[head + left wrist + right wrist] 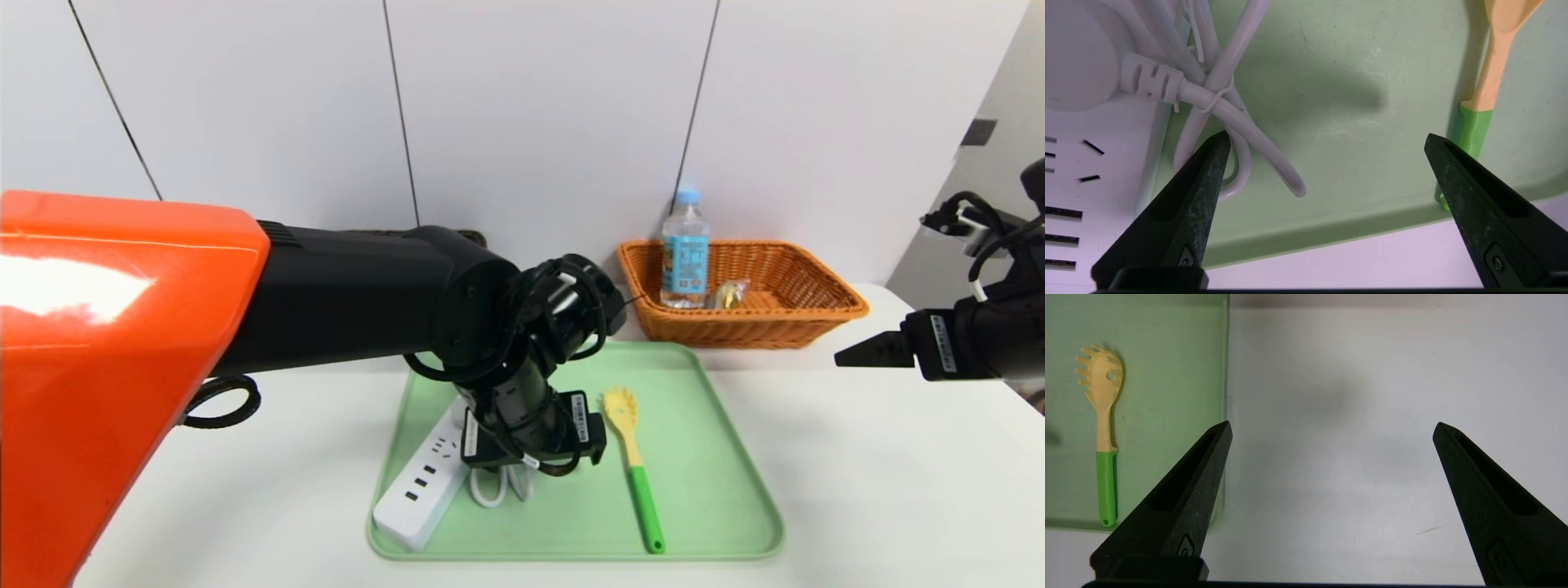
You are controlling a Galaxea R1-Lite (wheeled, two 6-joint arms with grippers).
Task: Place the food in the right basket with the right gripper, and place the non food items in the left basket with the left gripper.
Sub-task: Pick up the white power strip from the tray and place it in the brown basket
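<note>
Two hands stand wide: the left hand [1327,136] above the green rectangular tray [718,490], near the white power strip [424,482]; the right hand [1333,426] over the white surface [857,490]. Beyond, the clear blue-labelled bottle [686,261] stands in the orange-tan wicker basket [784,327].

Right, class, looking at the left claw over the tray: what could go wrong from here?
The left claw hangs open above the tray, close to the looped white cord; closing there might snag only cord, leaving the power strip to swing or drag. A moving strip could also knock the pasta spoon.
</note>
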